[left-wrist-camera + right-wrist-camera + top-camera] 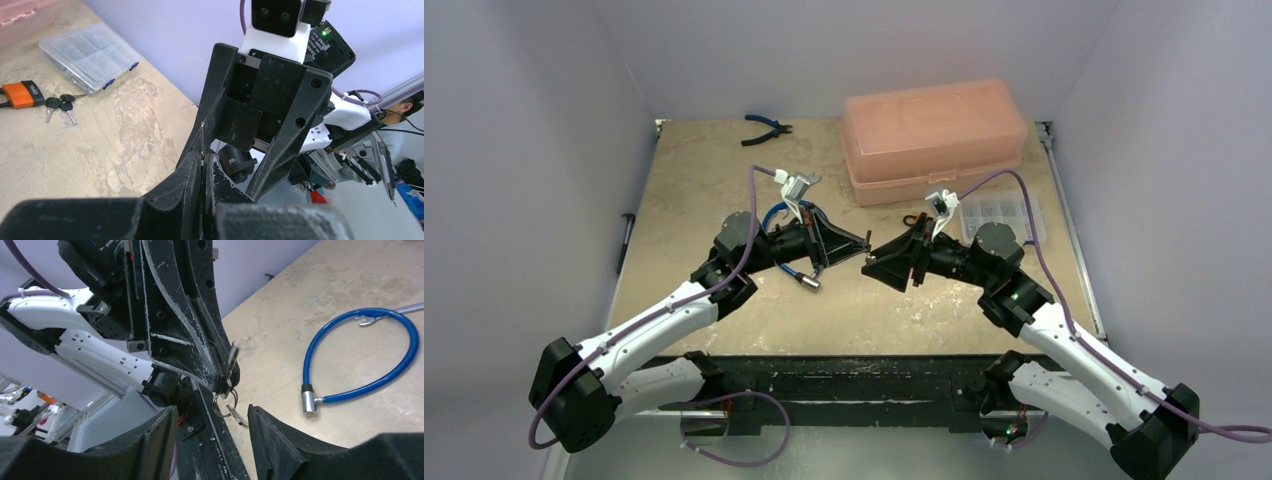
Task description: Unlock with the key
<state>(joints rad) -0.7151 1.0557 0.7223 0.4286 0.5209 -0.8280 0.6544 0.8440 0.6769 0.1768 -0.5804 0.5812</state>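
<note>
Silver key (pixel 231 356) held aloft, tilted; blue cable lock (pixel 413 342) lies looped, flat.

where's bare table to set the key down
Bare table lies far left, between the pliers and the left arm, and along the near edge between the arms. Crowded: centre, where left gripper and right gripper meet beside the blue cable lock; far right, pink box and organizer.
</note>
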